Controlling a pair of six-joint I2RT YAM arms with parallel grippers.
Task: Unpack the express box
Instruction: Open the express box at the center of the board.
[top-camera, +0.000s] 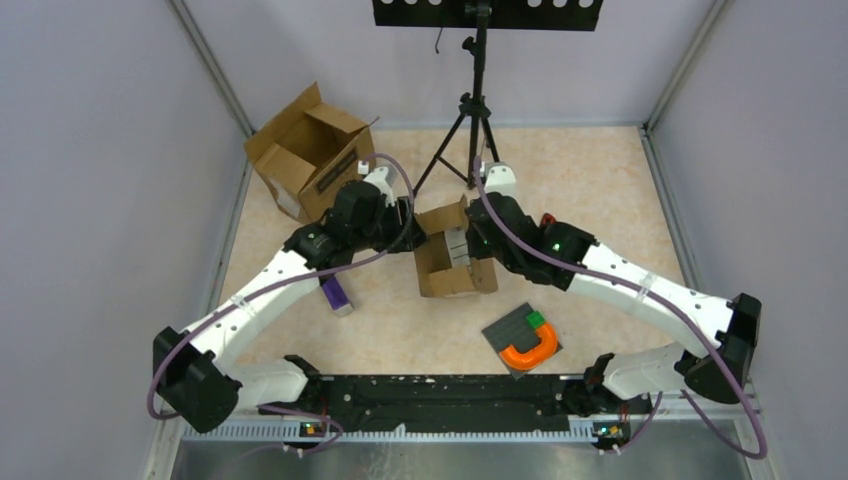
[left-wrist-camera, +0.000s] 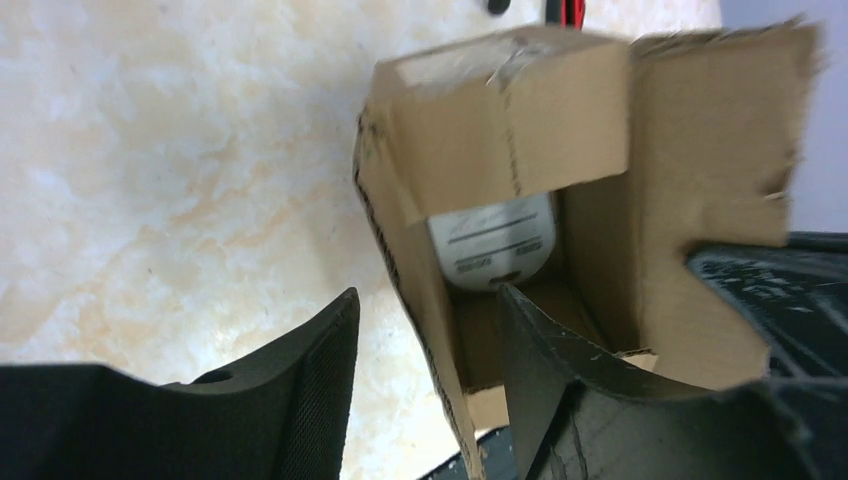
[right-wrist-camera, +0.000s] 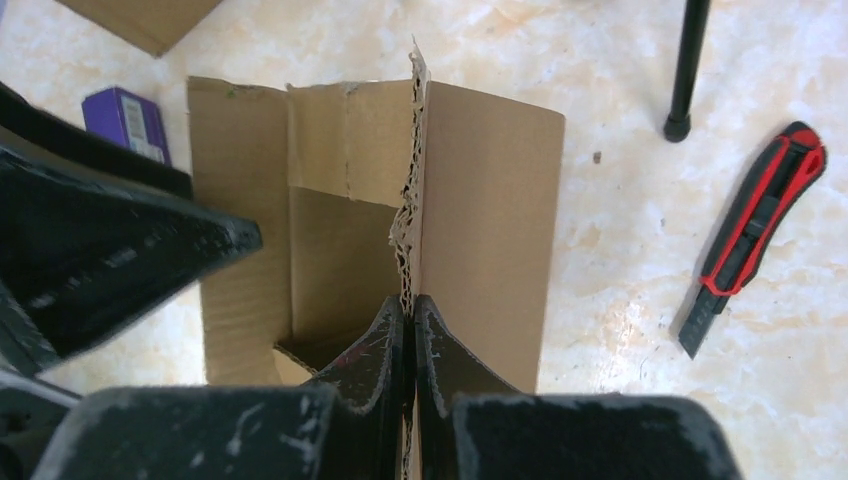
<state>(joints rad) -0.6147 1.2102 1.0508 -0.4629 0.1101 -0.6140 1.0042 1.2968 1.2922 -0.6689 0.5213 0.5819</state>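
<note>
The small brown express box (top-camera: 452, 262) stands open at mid-table. My right gripper (right-wrist-camera: 411, 305) is shut on its right wall (right-wrist-camera: 480, 230), one finger inside and one outside. My left gripper (left-wrist-camera: 425, 300) is open at the box's left wall (left-wrist-camera: 420, 290), which stands between the jaws; one finger is inside the box, the other outside. A white labelled item (left-wrist-camera: 492, 240) lies inside the box, just beyond my inner left finger. In the top view both grippers meet at the box, the left (top-camera: 408, 222) and the right (top-camera: 478, 240).
A larger open cardboard box (top-camera: 310, 150) stands at the back left. A purple packet (top-camera: 336, 294) lies left of the small box. A grey pad with an orange U-shape and green block (top-camera: 524, 340) lies near front. A red-black utility knife (right-wrist-camera: 755, 235) is right of the small box and a tripod (top-camera: 478, 110) is behind.
</note>
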